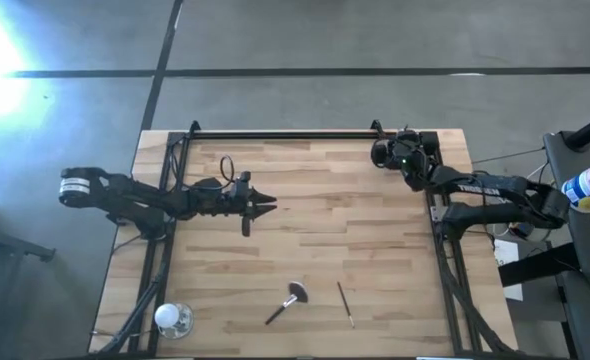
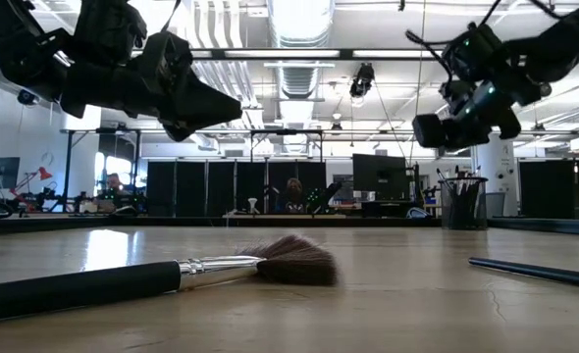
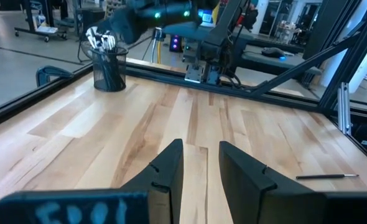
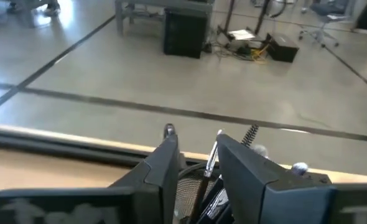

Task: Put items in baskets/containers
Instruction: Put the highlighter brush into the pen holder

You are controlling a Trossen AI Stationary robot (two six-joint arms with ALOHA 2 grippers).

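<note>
The dark mesh cup point(image 3: 109, 71) stands at the table's far right corner with several brushes upright in it. My right gripper point(image 4: 197, 149) hovers right over it, open, and hides it in the high view. A fan brush point(image 1: 287, 302) and a thin dark brush point(image 1: 345, 303) lie flat near the table's front edge. My left gripper point(image 1: 267, 205) hangs open and level above the table's middle left, holding nothing. My right gripper comes at the cup slanting down from the right, with its fingers on either side of a slim brush handle point(image 4: 212, 158) that sticks up out of the cup. The handle stands close to one finger point(image 4: 233, 168); I cannot tell whether they touch.
A clear rounded glass object point(image 1: 173, 318) sits at the table's front left corner. A dark rail point(image 1: 285, 134) runs along the far edge, close behind the cup. Bare wood lies between the two arms.
</note>
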